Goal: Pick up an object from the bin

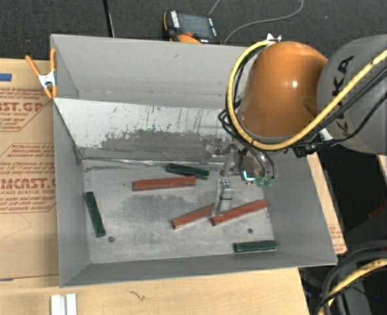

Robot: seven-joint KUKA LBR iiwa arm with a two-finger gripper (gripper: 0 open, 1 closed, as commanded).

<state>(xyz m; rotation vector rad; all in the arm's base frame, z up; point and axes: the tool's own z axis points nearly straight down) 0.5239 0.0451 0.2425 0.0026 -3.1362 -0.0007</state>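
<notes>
Scuffed grey metal bin (pixel 141 146), dark surround. Centre right, gripper (pixel 222 207) over two red-brown bars (pixel 241 212); its opening cannot be told.

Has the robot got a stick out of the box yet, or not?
Not yet. Nothing looks lifted: every stick lies on the floor of the bin. Right now the gripper is down low near the middle, where one red-brown stick meets its red-brown neighbour. Whether it grips either, I can't tell. Lifting one out is left to do.
</notes>
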